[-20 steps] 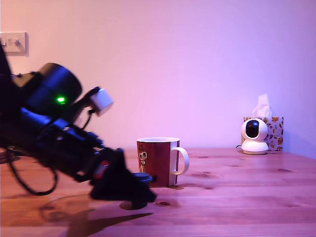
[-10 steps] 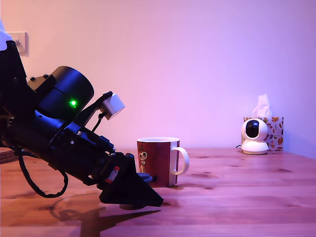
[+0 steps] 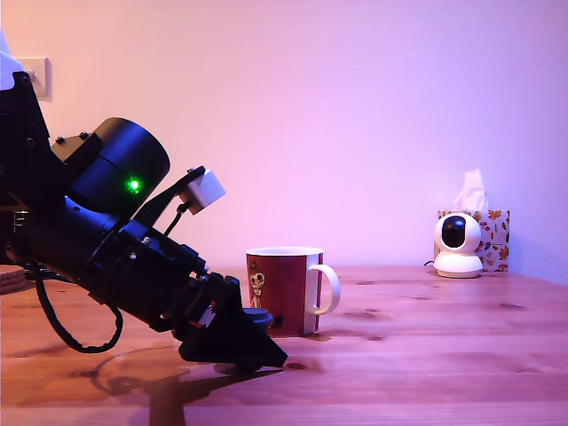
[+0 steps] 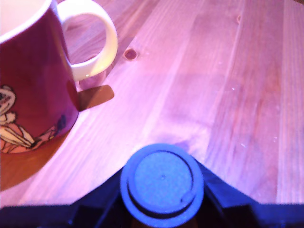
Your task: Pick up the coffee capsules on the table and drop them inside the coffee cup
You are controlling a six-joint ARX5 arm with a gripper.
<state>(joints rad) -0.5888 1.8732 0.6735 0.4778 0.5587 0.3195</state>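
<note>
Item: coffee capsule [image 4: 162, 185]. One seen, shaped like a tiny takeaway cup, with a round rimmed lid that reads bluish in this light. It sits between the two dark fingers of the hand [image 4: 161, 209], lid facing the wrist camera, low over the tabletop [image 4: 228, 95]. The fingers press against its sides, so the hand appears closed on it; the actual contact lies under the lid rim and cannot be confirmed.

Handling, judged: very light and small, probably thin-walled and smooth. A firm squeeze could dent it or pop it out of the grip; a slack one lets it slip. Best held across the body just below the lid rim, which acts as a stop.

Item: coffee cup [image 4: 33, 85]. Red ceramic, white handle [image 4: 97, 42], white inside, pale cartoon figure on the wall. It stands just ahead of the hand and to one side, apart from it. Judged heavy and stiff next to the capsule, unlikely to shift unless knocked.

Hidden or unclear:
- The capsule's body and base, covered by its own lid and the fingers.
- In the exterior view the hand [image 3: 235, 342] and arm hide nearly all of the capsule's body, leaving the lid in view.
- The bottom of the cup's interior cannot be seen from either camera.
- No second capsule is in view.
- The purple light makes true colours unreliable.
</note>
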